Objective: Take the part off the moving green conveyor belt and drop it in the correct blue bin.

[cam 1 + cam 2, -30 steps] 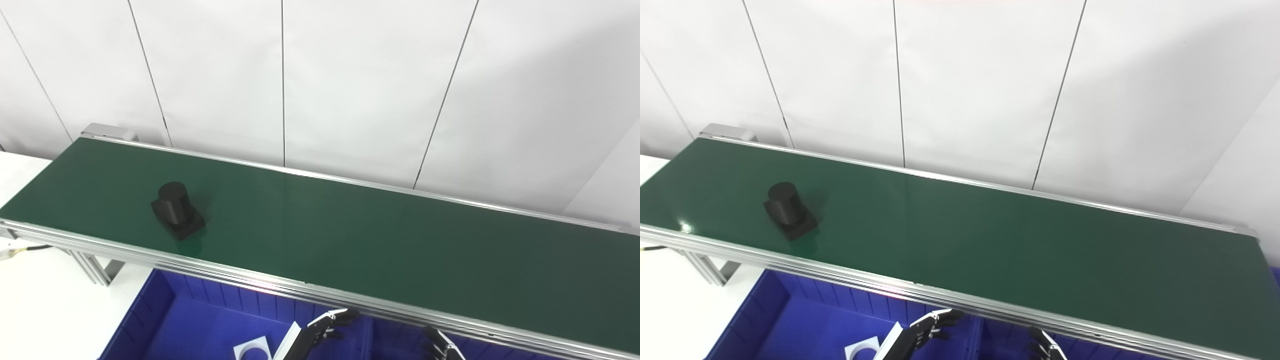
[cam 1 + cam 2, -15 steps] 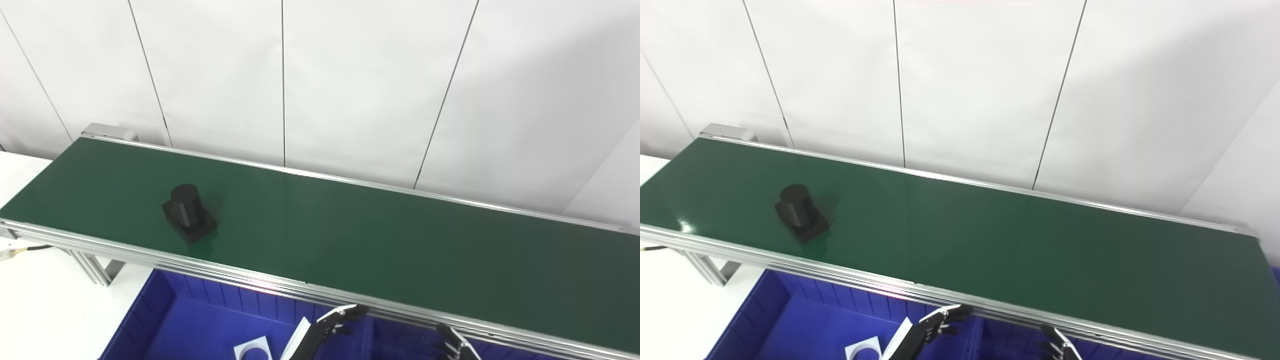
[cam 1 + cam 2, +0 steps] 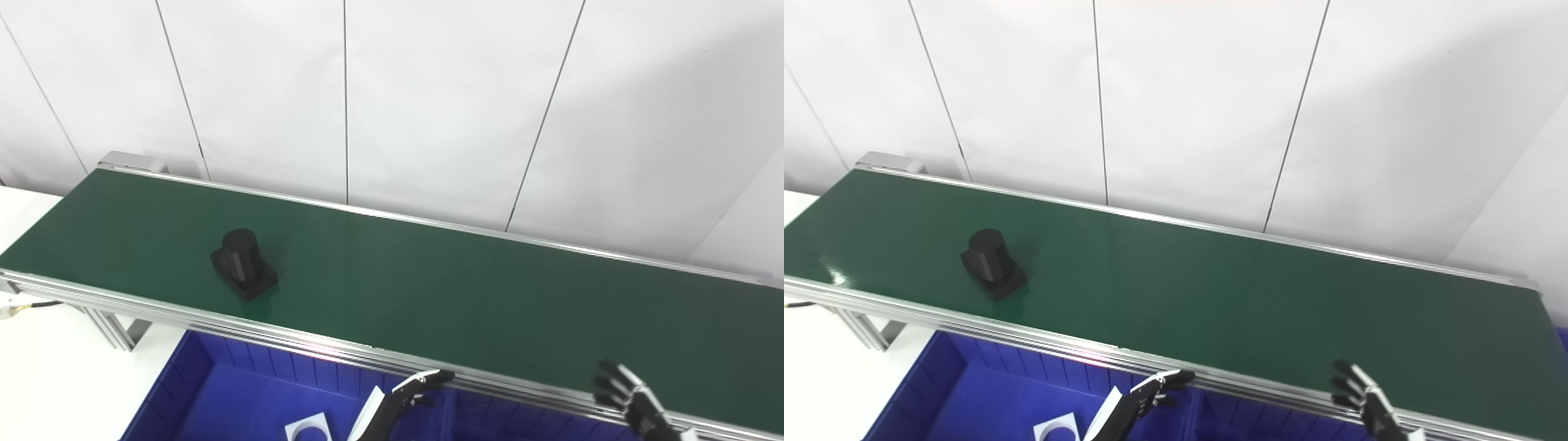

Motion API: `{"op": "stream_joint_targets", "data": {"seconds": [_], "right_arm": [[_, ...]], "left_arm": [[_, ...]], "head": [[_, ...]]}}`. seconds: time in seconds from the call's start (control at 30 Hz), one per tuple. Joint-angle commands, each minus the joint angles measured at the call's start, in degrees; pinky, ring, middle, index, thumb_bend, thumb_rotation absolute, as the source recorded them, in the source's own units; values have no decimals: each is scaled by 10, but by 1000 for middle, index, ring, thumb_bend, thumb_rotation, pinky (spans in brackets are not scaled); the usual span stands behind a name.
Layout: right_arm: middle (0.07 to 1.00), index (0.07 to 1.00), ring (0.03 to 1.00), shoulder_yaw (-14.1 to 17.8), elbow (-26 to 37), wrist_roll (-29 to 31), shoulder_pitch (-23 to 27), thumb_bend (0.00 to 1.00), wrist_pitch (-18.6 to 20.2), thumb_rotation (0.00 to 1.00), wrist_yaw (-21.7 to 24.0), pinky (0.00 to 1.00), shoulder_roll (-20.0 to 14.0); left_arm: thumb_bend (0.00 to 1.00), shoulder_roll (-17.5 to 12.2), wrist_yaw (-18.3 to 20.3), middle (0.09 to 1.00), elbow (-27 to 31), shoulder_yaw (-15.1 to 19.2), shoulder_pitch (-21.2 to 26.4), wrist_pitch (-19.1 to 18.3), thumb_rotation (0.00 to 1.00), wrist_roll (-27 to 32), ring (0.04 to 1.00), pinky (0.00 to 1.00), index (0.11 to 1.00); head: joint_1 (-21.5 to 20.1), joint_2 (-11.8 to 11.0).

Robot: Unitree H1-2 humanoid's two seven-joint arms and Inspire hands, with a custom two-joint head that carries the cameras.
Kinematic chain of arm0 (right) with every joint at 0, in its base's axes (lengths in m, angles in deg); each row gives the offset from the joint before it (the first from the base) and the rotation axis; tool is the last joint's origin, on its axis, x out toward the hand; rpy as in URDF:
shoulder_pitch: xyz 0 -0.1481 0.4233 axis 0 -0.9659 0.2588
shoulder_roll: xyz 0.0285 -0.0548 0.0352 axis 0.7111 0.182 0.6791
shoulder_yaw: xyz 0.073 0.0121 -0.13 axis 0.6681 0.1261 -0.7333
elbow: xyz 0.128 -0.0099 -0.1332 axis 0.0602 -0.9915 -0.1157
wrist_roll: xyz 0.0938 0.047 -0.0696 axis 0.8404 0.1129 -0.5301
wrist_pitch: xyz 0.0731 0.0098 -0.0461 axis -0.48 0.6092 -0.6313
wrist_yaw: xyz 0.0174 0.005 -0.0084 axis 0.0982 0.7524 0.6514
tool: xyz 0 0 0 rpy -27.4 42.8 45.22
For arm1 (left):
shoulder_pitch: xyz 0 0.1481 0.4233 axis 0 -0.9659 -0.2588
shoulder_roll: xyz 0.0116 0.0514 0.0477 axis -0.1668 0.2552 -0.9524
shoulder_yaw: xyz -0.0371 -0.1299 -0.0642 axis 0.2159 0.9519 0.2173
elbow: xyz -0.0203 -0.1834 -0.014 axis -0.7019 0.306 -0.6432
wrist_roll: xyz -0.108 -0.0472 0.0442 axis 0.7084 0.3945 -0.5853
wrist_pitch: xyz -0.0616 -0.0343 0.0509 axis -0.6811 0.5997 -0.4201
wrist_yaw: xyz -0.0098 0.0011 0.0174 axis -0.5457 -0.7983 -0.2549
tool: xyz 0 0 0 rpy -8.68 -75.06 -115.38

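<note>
Matte black plastic makes up the part [image 3: 243,264]: a short round cylinder standing upright on a square base plate, set on the left portion of the green conveyor belt [image 3: 429,288], nearer the belt's front edge than its back. That belt has a smooth, faintly glossy rubbery surface and is framed by ribbed aluminium rails [image 3: 294,343] along both long sides. Below the front rail sits a blue bin [image 3: 245,392] of moulded plastic with vertical ribs on its inner wall; a white card with a round cut-out [image 3: 309,427] lies on its floor.

Both hands are dark, slim and segmented. The left hand [image 3: 410,392] reaches up in front of the bin's wall, fingers loosely apart and holding nothing, its tips just under the rail. The right hand [image 3: 1363,398] rises over the front rail far to the right, fingers spread and empty, well apart from the part.

Only the right eye view shows the belt's right end with its metal end cap [image 3: 1534,285]; the left eye view shows more of the cable [image 3: 24,306] by the left support leg.
</note>
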Motion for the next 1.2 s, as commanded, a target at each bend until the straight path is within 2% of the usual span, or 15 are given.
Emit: {"op": "stream_joint_targets", "data": {"seconds": [0.0, 0.13, 0.3, 0.33, 0.47, 0.63, 0.73, 0.8, 0.97, 1.07, 1.17], "right_arm": [[877, 834, 772, 19, 34, 12, 5, 968, -28, 897, 2, 689, 2], [835, 818, 684, 44, 47, 35, 14, 984, -28, 886, 23, 620, 12], [833, 824, 662, 73, 19, 47, 40, 963, -28, 874, 51, 594, 22], [806, 838, 680, 78, 10, 46, 45, 946, -28, 878, 56, 614, 23], [836, 886, 746, 105, -61, 56, 89, 914, -28, 890, 79, 666, 15], [860, 900, 796, 139, -94, 70, 123, 877, -28, 864, 107, 744, 11], [858, 900, 795, 154, -100, 71, 136, 865, -28, 848, 118, 744, 10], [866, 907, 794, 163, -103, 76, 145, 859, -28, 794, 128, 735, 11], [909, 966, 824, 181, -117, 111, 171, 872, -28, 708, 185, 753, 14], [917, 990, 839, 187, -127, 97, 187, 891, -28, 683, 195, 758, 13], [902, 972, 827, 190, -139, 81, 202, 843, -28, 667, 197, 744, 14]], "left_arm": [[999, 4, -6, 842, 7, -3, 13, 22, 594, -6, 835, 748, 788], [996, 3, -7, 841, 8, -3, 14, 22, 596, -5, 833, 747, 790], [999, 4, -3, 840, 6, -2, 16, 22, 600, -3, 833, 744, 789], [997, 5, -3, 842, 5, -2, 17, 22, 598, -3, 837, 753, 791], [1000, 8, -3, 841, -2, -1, 22, 22, 605, -3, 836, 757, 793], [1000, 9, -3, 842, -4, -3, 25, 22, 609, -4, 839, 762, 797], [1000, 10, -3, 842, -9, -3, 27, 22, 606, -2, 840, 763, 798], [1000, 11, -3, 839, -12, -3, 29, 22, 612, -2, 838, 766, 796], [1000, 14, -1, 841, -15, -2, 32, 22, 611, -2, 843, 777, 798], [1000, 16, -2, 841, -18, -3, 34, 22, 617, -4, 840, 768, 799], [1000, 19, -2, 844, -21, -3, 35, 22, 615, -3, 842, 767, 799]], "head": [[0, 1], [-2, 1], [-2, 2], [-2, 2], [-2, 1], [-2, 2], [-2, -1], [-2, -1], [0, -4], [2, -4], [4, -6]]}}
